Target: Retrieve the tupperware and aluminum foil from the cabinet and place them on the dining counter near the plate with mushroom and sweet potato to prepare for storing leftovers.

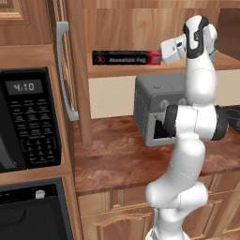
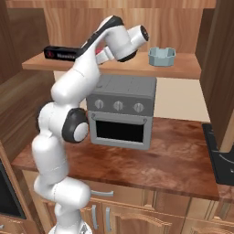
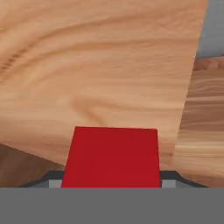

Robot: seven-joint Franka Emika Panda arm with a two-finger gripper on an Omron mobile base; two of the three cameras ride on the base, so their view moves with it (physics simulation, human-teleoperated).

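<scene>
Aluminum foil [image 1: 125, 58] lies lengthwise on the cabinet [image 2: 109, 64] shelf; my gripper [image 1: 159, 57] meets its red end, finger tips flanking it; whether they clamp yet, I cannot tell; tupperware [image 2: 161, 56] waits alongside.

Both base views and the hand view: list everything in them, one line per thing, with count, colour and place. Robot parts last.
aluminum foil: one, black carton with a red end, lying on the cabinet shelf, red end toward the hand.
tupperware: one, pale blue-teal, on the same shelf, right of the foil.
cabinet: one, light-brown wood, door open, curved grey handle.
toaster oven: one, grey, on the counter under the shelf.
microwave: one, black, left of the cabinet.
counter: one, reddish-brown wood grain.
gripper: one, white hand, at the foil's red end; grip cannot be judged.
</scene>
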